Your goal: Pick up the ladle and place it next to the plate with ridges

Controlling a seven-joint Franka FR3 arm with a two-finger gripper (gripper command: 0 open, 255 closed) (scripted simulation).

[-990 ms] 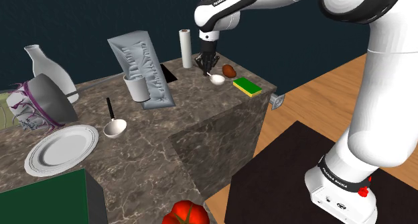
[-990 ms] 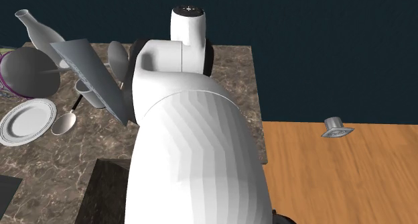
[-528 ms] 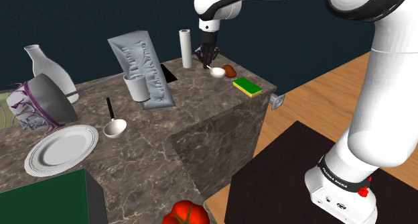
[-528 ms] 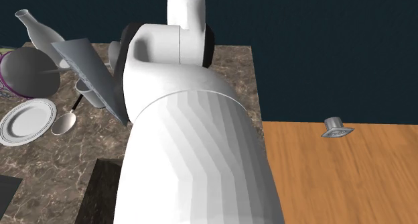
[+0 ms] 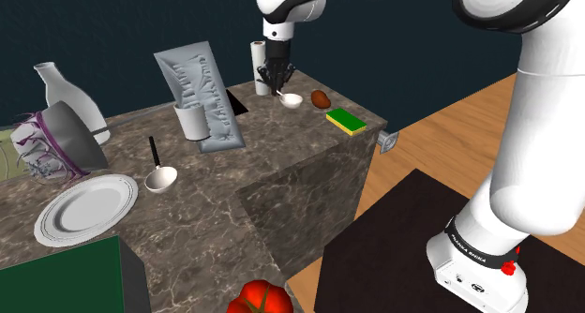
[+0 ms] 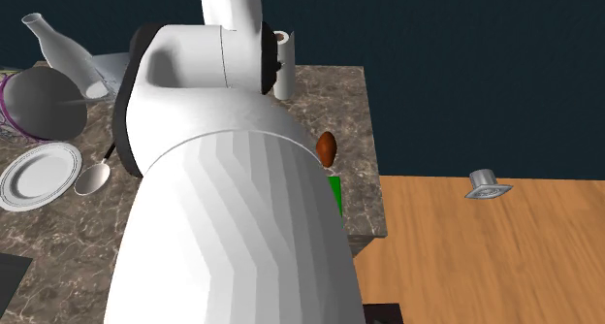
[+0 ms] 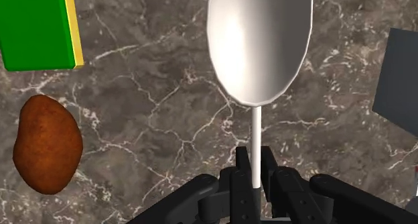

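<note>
The black gripper (image 5: 277,80) is closed narrow on the thin white handle of a white ladle (image 5: 292,99). In the wrist view the two fingers (image 7: 240,182) pinch the stem from either side, and the pale oval bowl hangs out beyond them over the dark marble counter (image 5: 281,161). The ladle is at the far end of the counter, in front of an upright white paper-towel roll (image 5: 259,66). A brown potato (image 5: 321,99) is just beside its bowl, and a green sponge with a yellow edge (image 5: 347,122) lies a little further towards the counter's corner. The white plate with a ridged rim (image 5: 86,208) lies well apart from the held ladle, at the near end towards the shoulder view's left. Just beside the plate rests a second ladle with a black handle (image 5: 157,171). Between the two ends stand a crinkled grey bag (image 5: 199,96) and a white cup (image 5: 191,124) in front of it. A grey bowl with a purple rim (image 5: 70,138) is tipped on its side behind the plate, next to a white bottle (image 5: 66,96).
</note>
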